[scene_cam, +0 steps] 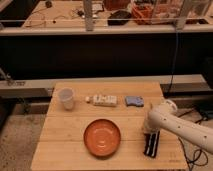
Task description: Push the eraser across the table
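Eraser (151,143) just below hand (149,131), on table (65,130)

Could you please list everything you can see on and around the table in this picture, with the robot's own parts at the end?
table: one, light wood, centre of view.
eraser: one, black with pale stripes, near the table's front right corner.
plate: one, orange, front middle of the table.
cup: one, white, back left of the table.
bottle: one, white, lying on its side, back middle, between cup and pad.
pad: one, blue-grey, back right of the table.
workbench: one, wooden and cluttered, behind the dark barrier.
arm: one, white, reaching in from the right.
gripper: one, at the arm's end, right at the eraser's far end.
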Available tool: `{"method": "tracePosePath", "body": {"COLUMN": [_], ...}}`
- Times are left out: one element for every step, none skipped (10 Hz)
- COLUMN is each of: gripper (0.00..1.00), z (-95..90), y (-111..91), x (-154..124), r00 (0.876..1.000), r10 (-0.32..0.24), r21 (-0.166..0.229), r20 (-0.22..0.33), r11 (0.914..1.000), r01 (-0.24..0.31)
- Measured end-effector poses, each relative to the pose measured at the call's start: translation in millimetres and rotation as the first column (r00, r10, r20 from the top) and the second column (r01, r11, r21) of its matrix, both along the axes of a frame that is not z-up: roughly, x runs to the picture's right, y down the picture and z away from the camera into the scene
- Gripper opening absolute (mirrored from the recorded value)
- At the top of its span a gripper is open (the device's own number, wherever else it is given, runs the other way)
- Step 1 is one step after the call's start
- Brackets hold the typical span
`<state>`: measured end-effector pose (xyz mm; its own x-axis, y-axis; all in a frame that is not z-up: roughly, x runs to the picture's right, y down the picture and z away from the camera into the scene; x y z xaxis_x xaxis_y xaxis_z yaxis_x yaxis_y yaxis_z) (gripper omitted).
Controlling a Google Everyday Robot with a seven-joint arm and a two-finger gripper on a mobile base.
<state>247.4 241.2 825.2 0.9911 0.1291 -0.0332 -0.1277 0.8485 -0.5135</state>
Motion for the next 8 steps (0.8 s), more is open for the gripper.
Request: {"method": "tracePosePath", "body": {"gripper": [0.00, 0.00, 0.00, 0.00, 0.00, 0.00, 0.00, 0.00], "z": [0.8, 1.1, 1.3, 1.8, 2.6, 3.1, 3.6, 3.7], "y": [0.5, 0.8, 1.4, 2.1, 2.3, 2.6, 2.4, 2.7], "x": [-0.7, -1.6, -1.8, -2.2, -1.4, -1.1, -1.2, -1.2], "r00": [1.000, 1.000, 1.000, 1.000, 1.000, 1.000, 1.000, 1.000], "r10": [0.000, -0.002, -0.002, -0.001, 0.001, 0.003, 0.002, 0.003], "r21": [-0.002, -0.004, -0.007, -0.009, -0.012, -0.015, -0.017, -0.018], "r20": [0.000, -0.001, -0.002, -0.003, -0.006, -0.009, -0.010, -0.010], "r11": [1.0000, 1.0000, 1.0000, 1.0000, 0.9999, 0.9999, 0.9999, 0.9998], "r01": [0.000, 0.002, 0.002, 0.001, -0.001, -0.003, -0.002, -0.004]}}
